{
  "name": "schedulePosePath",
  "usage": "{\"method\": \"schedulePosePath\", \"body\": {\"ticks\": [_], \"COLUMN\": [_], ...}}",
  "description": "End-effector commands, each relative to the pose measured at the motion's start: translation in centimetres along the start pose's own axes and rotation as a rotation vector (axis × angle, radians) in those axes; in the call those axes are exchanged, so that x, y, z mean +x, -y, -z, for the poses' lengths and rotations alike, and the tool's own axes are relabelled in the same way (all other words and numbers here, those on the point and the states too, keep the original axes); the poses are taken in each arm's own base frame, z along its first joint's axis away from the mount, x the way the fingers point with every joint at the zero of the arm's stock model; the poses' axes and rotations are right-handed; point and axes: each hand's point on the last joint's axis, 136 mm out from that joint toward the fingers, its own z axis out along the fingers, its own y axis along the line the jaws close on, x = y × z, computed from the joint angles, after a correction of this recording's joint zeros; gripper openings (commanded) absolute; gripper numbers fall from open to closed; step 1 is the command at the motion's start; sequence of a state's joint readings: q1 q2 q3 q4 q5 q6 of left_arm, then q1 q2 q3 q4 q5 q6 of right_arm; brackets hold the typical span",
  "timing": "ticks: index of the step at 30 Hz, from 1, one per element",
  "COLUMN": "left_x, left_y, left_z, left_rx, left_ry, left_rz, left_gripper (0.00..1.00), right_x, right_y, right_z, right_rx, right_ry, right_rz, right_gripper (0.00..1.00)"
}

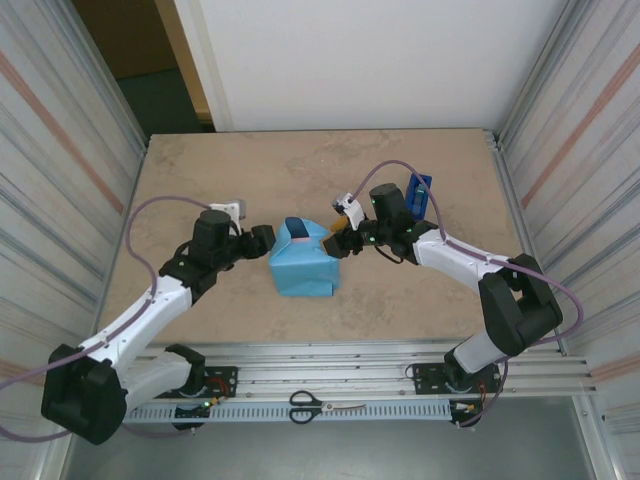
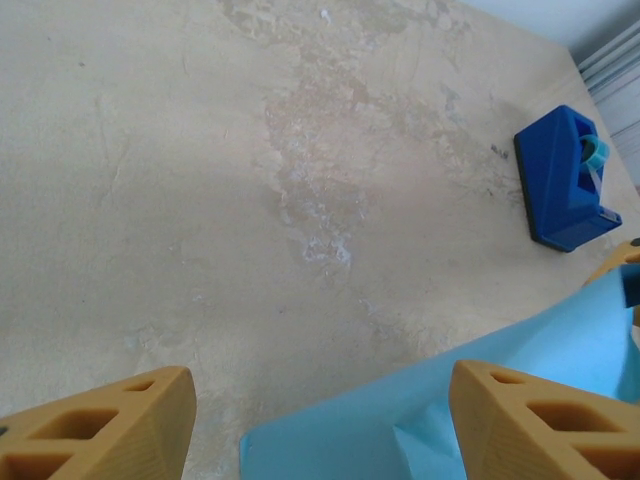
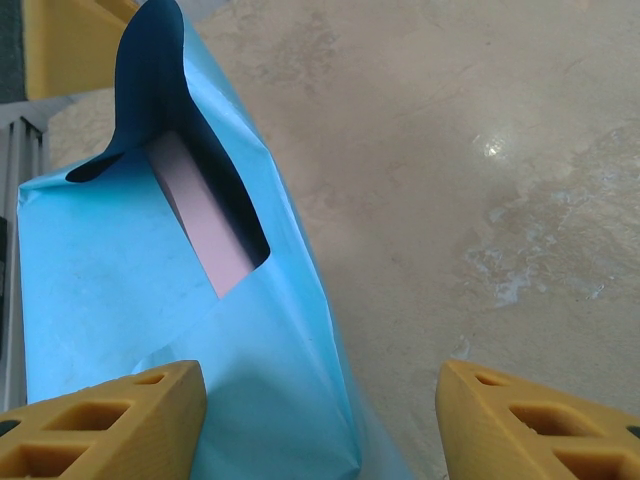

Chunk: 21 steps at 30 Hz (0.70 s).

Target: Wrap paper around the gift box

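The left pincer, released, sits just left of 1 sky-blue, navy-backed paper sheet folded around 1 pink gift box. The parcel's long axis runs front to back between the 2 pincers, its open end pointing away from the arm bases. The right pincer, also released, flanks its right side. 1 dark-blue plastic tape dispenser lies beyond.

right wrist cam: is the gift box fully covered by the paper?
No, a pink face of the gift box shows through a gap where a flap of the paper stands open.
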<state>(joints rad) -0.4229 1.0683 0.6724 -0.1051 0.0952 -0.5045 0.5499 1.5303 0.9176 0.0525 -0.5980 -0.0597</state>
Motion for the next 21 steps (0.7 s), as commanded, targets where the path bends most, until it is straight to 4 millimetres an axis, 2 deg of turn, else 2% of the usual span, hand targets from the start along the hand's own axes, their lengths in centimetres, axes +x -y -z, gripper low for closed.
{"method": "schedulePosePath", "body": {"ticks": [1, 5, 12, 17, 21], "left_x": [0.4, 2.1, 4.1, 3.9, 3.4], "left_y": [0.8, 0.2, -0.3, 0.0, 0.9], "left_z": [-0.4, -0.8, -1.0, -0.9, -0.9], "left_rx": [0.012, -0.038, -0.102, -0.087, -0.051], "left_ry": [-0.04, -0.073, -0.103, -0.081, -0.072], "left_rz": [-0.016, -0.066, -0.15, -0.136, -0.138], "left_gripper": [0.68, 0.68, 0.69, 0.72, 0.71], "right_x": [5.8, 6.0, 5.4, 4.8, 4.5], "right_y": [-0.5, -0.5, -1.0, -0.9, -1.2], "right_z": [-0.9, -1.0, -1.1, -1.0, -0.9], "right_rx": [0.004, 0.004, -0.005, -0.001, -0.005], "right_ry": [-0.183, -0.187, -0.186, -0.184, -0.18], "right_rz": [-0.083, -0.087, -0.075, -0.068, -0.061], "right_gripper": [0.62, 0.62, 0.63, 0.63, 0.64]}}
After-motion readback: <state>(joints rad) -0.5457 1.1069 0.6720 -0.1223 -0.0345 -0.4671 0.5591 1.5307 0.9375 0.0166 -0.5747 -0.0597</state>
